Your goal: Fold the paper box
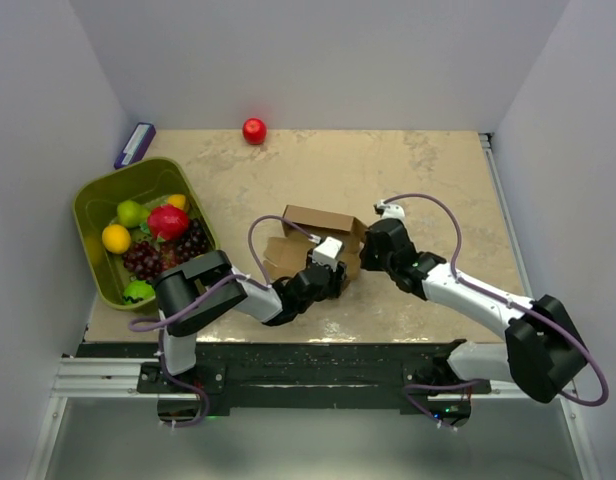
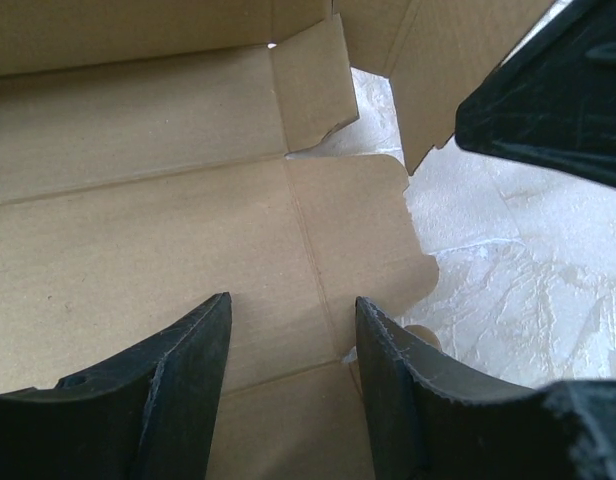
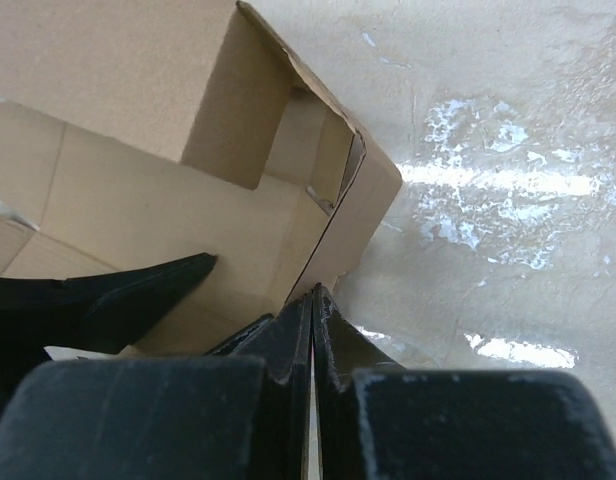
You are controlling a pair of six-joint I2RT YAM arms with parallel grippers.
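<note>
The paper box [image 1: 310, 222] is brown cardboard, partly folded, near the table's front middle. Its far wall stands up and its near panels lie flat. My left gripper [image 1: 331, 262] is open over a flat inner panel [image 2: 168, 250], one finger on either side of a crease, with nothing between the fingertips [image 2: 220, 312]. My right gripper [image 3: 313, 292] is shut, its tips meeting on the top edge of the box's right side wall [image 3: 363, 215]. In the right wrist view the left gripper's dark finger [image 3: 128, 290] rests on the box floor.
An olive-green bin [image 1: 90, 195] of fruit stands at the left. A red apple [image 1: 254, 130] lies at the back, and a blue-and-white item [image 1: 135, 143] sits in the back left corner. White walls close in three sides.
</note>
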